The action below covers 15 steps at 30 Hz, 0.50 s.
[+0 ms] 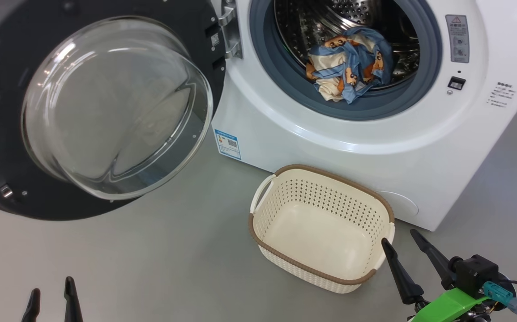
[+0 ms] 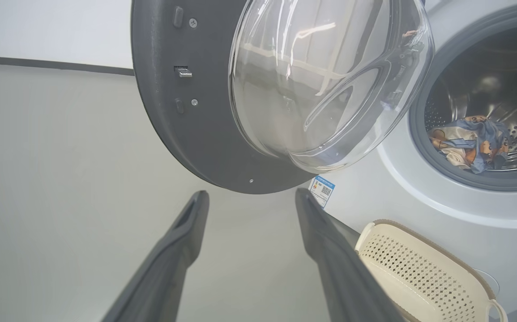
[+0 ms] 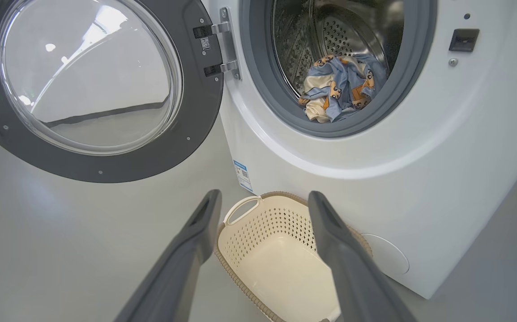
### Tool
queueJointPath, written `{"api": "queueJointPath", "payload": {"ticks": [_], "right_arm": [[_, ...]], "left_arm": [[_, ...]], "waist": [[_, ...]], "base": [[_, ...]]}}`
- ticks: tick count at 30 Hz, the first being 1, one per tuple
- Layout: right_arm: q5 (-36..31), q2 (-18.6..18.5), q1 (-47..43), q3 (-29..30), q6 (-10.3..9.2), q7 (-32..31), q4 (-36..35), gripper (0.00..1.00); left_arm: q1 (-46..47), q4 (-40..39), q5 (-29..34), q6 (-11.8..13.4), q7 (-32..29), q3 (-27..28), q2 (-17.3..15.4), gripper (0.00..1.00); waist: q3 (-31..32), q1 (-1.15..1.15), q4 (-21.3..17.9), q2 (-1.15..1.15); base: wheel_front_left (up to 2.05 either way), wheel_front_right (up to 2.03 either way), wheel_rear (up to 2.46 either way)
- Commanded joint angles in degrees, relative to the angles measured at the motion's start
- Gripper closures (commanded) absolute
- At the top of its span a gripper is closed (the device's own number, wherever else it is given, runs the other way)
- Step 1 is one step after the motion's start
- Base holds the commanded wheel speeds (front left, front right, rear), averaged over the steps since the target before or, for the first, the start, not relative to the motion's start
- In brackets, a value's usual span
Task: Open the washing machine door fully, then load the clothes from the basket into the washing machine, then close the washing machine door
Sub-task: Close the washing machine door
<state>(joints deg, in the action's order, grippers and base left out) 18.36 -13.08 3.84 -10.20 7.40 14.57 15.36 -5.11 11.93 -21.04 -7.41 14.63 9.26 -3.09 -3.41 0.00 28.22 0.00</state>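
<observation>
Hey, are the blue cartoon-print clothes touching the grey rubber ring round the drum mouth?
Touching. Head view: the blue cartoon-print clothes lie draped over the grey rubber ring at its lower lip.

The washing machine door point(image 1: 115, 107) hangs wide left, drum mouth point(image 1: 262, 53) unblocked, basket point(image 1: 325, 197) below.

You are in a plain laundry space, more test room than furnished home by the look of it. A big white front-loading washing machine point(image 1: 352, 147) stands directly on a smooth pale grey floor point(image 1: 151, 268). A small cream perforated plastic basket point(image 1: 330, 199) sits beside it. Off to the side runs a plain white wall point(image 2: 39, 27) with a dark skirting strip point(image 2: 39, 63).
</observation>
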Motion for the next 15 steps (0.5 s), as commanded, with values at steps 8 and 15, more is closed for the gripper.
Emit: {"api": "queueJointPath", "payload": {"ticks": [8, 15], "right_arm": [[0.9, -0.4, 1.7, -1.4, 0.09, 0.4, -1.2, 0.00], [0.6, -0.3, 2.3, -1.8, 0.09, 0.4, -1.5, 0.00]], "left_arm": [[0.3, -1.8, 0.6, -0.1, 0.4, 2.3, -0.6, 0.00], [2.5, -3.0, -1.3, -0.1, 0.4, 3.1, -0.9, 1.00]], "waist": [[0.0, 0.00, 0.7, 0.00], [-1.5, 0.00, 0.6, 0.00]], "base": [[0.00, 0.00, 0.00], [0.00, 0.00, 0.00]]}}
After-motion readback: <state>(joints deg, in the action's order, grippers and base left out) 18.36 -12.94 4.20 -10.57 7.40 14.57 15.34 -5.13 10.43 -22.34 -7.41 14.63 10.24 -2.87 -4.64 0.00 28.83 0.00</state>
